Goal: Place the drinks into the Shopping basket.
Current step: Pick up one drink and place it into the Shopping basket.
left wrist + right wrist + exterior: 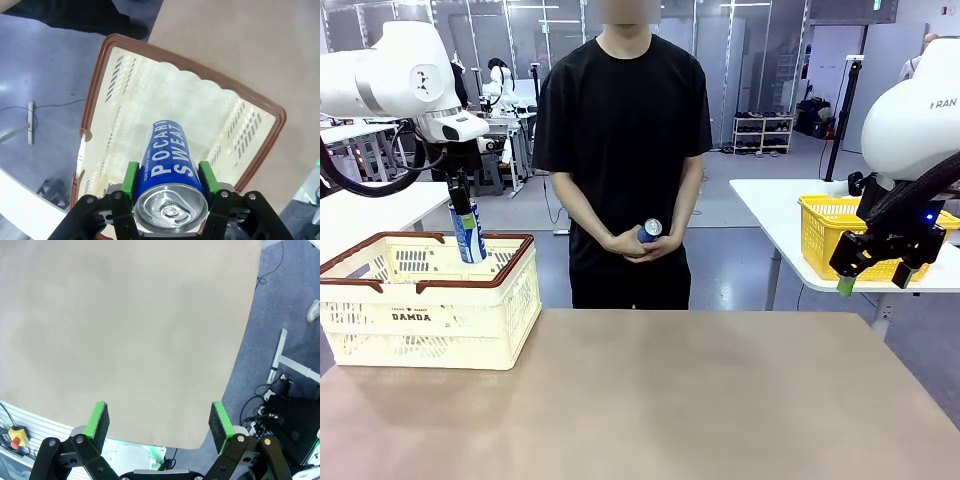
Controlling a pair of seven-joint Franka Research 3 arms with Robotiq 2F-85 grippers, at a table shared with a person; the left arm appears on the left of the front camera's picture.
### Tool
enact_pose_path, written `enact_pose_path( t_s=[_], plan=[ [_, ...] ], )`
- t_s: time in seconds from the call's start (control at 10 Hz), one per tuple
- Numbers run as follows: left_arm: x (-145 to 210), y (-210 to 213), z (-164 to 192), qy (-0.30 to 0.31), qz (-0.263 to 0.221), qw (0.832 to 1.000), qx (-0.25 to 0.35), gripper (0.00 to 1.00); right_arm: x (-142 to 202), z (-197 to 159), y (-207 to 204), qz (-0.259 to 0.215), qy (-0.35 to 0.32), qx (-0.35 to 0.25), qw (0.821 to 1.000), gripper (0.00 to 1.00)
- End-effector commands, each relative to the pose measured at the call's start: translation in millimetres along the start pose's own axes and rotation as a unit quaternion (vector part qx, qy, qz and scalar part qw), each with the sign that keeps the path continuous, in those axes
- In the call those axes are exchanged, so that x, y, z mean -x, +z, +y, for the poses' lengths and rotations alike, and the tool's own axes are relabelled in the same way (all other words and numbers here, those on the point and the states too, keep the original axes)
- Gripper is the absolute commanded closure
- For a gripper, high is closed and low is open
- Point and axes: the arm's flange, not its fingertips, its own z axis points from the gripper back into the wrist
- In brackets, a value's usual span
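The blue-and-white slim can marked "POCARI SWEAT" [167,170] hangs upright over the open cream-white plastic lattice basket with a dark red-brown rim [430,300], its lower end just inside the rim, clamped between the green pads of the left gripper [168,181]. The basket sits at the left end of the tan surface [670,400]. The right gripper [159,424] hovers above the surface's right edge with its fingers wide apart, holding nothing. The person's hands [642,243] clasp another can [649,231].

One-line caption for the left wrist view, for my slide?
Left hand holds blue can above the cream basket.
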Motion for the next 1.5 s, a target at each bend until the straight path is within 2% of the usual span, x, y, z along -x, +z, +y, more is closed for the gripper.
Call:
enact_pose_path(
  t_s=[0.0, 0.2, 0.8, 1.4],
  plan=[
    [0, 1, 0, 0.000, 0.000, 1.000, -0.001, 0.42, 0, -2, 3, 0.002, 0.000, 0.001, 1.000, 0.00],
    [-1, -23, 13, -0.027, -0.022, 0.999, 0.005, 0.42, 0, -2, 3, 0.002, 0.000, 0.001, 1.000, 0.00],
    [-14, -108, 35, -0.062, 0.004, 0.997, 0.038, 0.42, 0, -2, 3, 0.002, 0.000, 0.001, 1.000, 0.00],
    [-4, -158, 57, -0.068, 0.042, 0.996, 0.030, 0.42, 0, -2, 3, 0.002, 0.000, 0.001, 1.000, 0.00]
  ],
)
